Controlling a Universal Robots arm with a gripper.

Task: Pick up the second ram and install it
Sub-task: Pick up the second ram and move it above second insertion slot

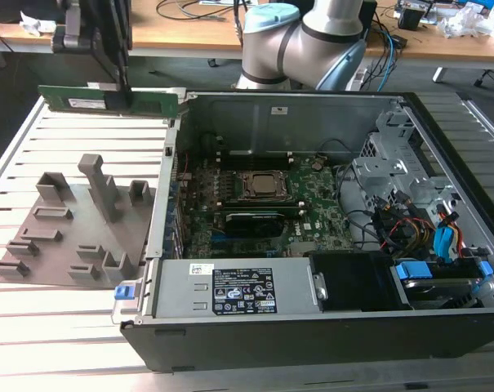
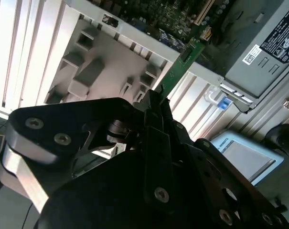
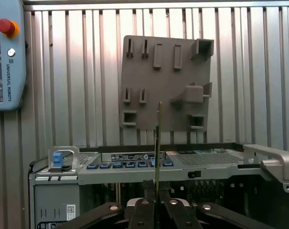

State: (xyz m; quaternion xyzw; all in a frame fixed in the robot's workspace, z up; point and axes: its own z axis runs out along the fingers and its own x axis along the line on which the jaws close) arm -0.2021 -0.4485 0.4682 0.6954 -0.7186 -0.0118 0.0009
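Bright light, perhaps overhead, glares on the slatted table (image 1: 51, 327); the case (image 1: 271, 114) is dim inside.

Printed labels mark the power supply (image 1: 230, 290) and the second ram (image 1: 91, 101).

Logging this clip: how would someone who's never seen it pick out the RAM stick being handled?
Find the open black computer case; just off its upper corner on the exterior view's left hangs the black gripper. Clamped in it is a thin, narrow green circuit-board stick with a white label, the one board held in the air, not seated in the case.
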